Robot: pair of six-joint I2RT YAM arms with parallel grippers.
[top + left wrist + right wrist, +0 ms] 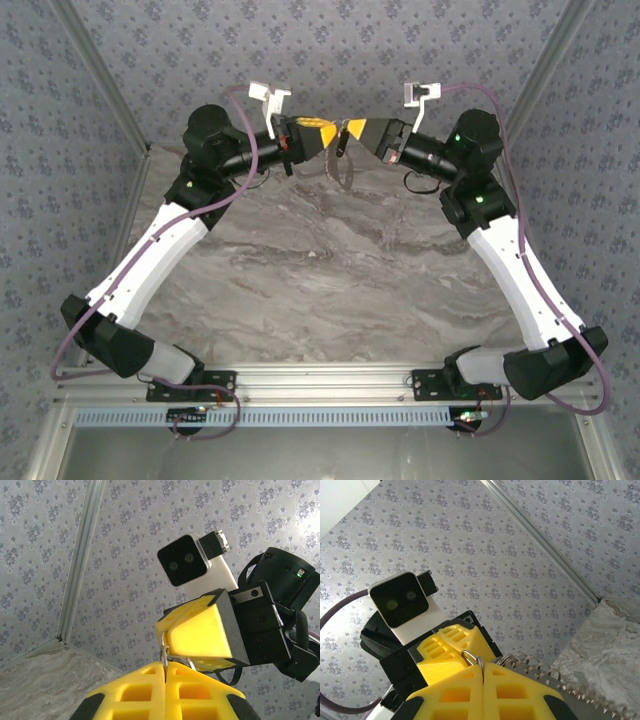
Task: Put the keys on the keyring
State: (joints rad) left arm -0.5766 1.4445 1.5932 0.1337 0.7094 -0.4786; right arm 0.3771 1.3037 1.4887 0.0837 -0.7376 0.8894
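Both arms are raised at the back of the table, tips meeting. My left gripper (333, 135) (165, 666) is shut on a thin metal ring (164, 652) standing edge-on; its top reaches the right gripper's yellow fingers (200, 630). My right gripper (352, 130) (483, 667) is shut on a small wire ring (480, 661), and a second small loop (469, 655) runs to the left gripper's fingers (442, 652). The chain-like grey keyring (346, 172) (540, 667) hangs from this junction toward the table. A small dark key piece (342, 142) hangs between the tips; which jaws hold it is unclear.
The marble tabletop (320, 260) lies well below the raised grippers. Patterned walls enclose the back and sides, with metal corner posts (100, 70) (545, 70). An aluminium rail (320, 378) carries both arm bases at the near edge.
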